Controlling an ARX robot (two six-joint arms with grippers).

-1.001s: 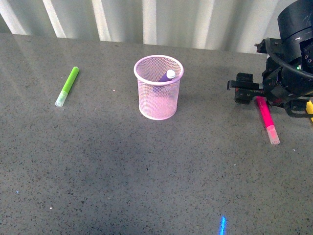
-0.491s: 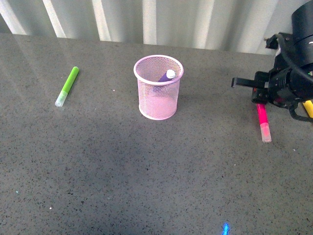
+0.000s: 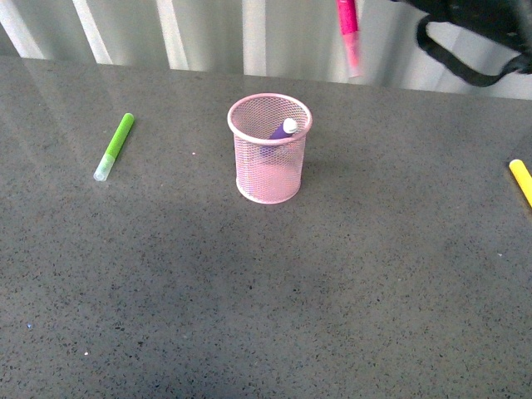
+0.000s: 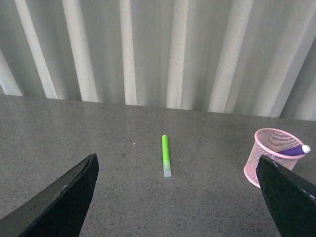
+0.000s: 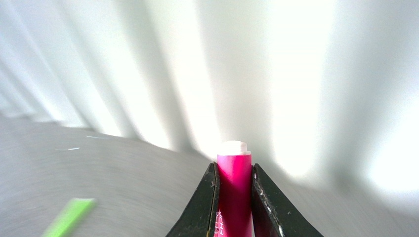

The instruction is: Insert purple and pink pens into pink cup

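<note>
A grey speckled surface fills most of the front view, with a pale ribbed wall behind it. Part of the black right arm crosses the top right corner, high above the surface.

The pink cup stands upright near the middle of the surface. The purple pen is already inside it, leaning against the rim on the right, with its pale end poking just above the mesh.

The left tool hangs clear of everything, its two dark fingers spread wide and holding nothing.

The right tool is clamped narrowly on the pink pen, one finger on each side of the barrel. In the front view the pink pen hangs nearly upright in the air with its clear cap down. It is higher than the cup's rim and to the right of it, touching nothing below.

Two other markers lie flat on the surface, well apart from the cup — a green marker to the left and a yellow marker at the right edge.
</note>
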